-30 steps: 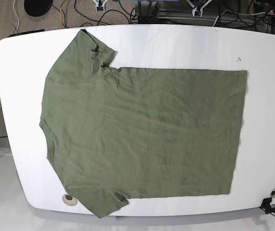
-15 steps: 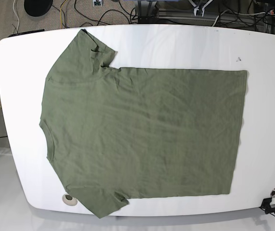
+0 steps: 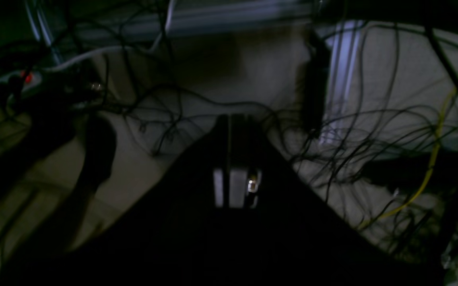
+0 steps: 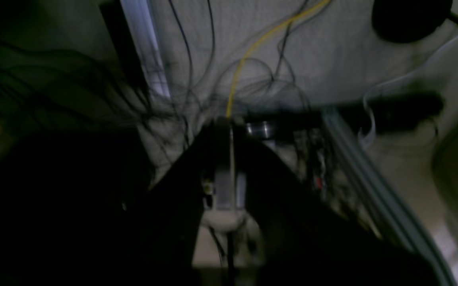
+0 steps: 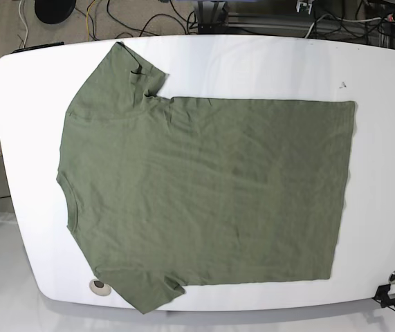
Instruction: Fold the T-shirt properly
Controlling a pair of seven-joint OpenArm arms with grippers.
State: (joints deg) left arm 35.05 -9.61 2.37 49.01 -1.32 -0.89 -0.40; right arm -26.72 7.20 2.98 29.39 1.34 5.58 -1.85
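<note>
T-shirt point(image 5: 204, 197) lies flat, unfolded, on the table point(image 5: 391, 138). Left gripper point(image 3: 231, 119) and right gripper point(image 4: 223, 125) both pressed together over floor cables point(image 3: 372, 131).

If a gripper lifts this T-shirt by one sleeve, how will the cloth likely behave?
The T-shirt lies flat with soft wrinkles, so it is probably floppy and would drape rather than hold shape. It looks thin, so likely light. On the smooth white table it may slide when pushed.
</note>
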